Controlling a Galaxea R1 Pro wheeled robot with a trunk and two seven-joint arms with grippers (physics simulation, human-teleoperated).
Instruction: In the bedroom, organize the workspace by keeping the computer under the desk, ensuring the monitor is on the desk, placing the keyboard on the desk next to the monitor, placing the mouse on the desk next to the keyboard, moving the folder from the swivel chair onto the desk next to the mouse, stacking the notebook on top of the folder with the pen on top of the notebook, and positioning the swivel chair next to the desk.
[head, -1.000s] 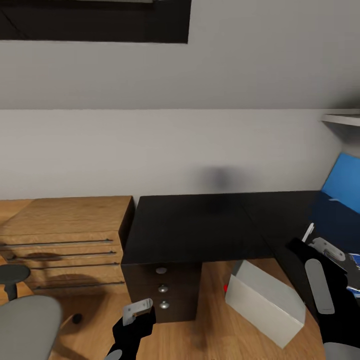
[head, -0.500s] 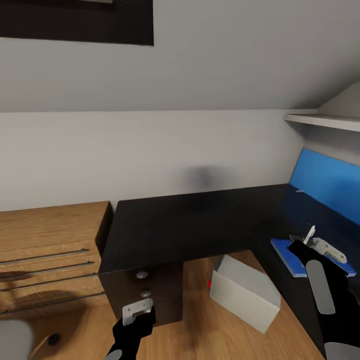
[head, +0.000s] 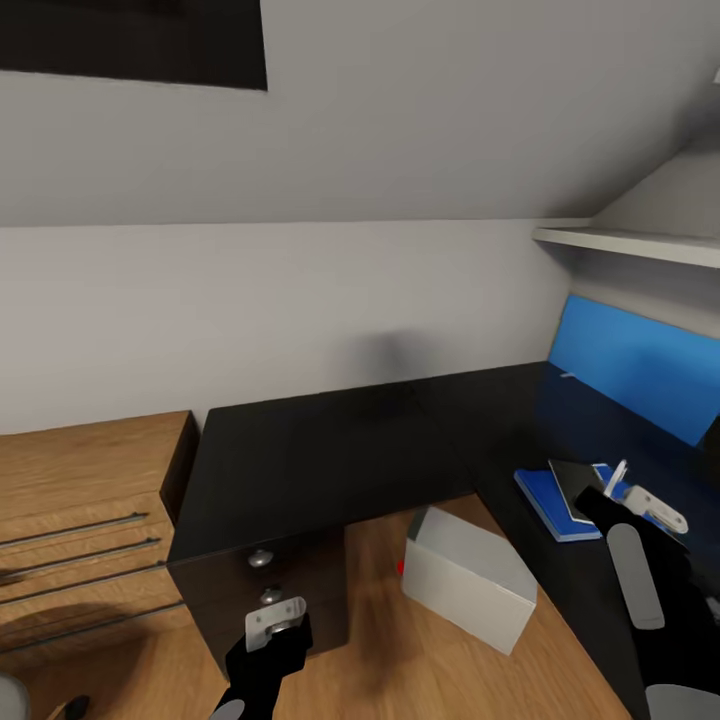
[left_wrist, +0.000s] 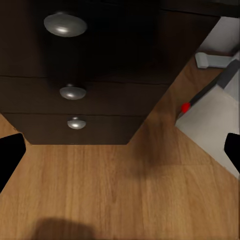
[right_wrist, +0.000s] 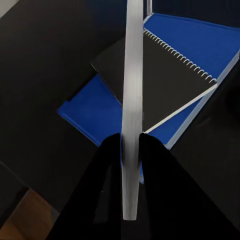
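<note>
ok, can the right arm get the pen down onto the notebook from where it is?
Probably yes. The right gripper is shut on the pen and sits over the notebook, which lies on the folder on the desk. Nothing shows between them.

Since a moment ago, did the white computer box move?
No. The computer keeps its spot beside the desk drawers; the camera turned.

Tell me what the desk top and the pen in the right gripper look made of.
Desk: glossy black top, likely lacquered or laminated board; it mirrors the blue wall panel. Pen, pinched in the right gripper: smooth, matte, light grey stick, probably plastic, though a render leaves that open.
</note>
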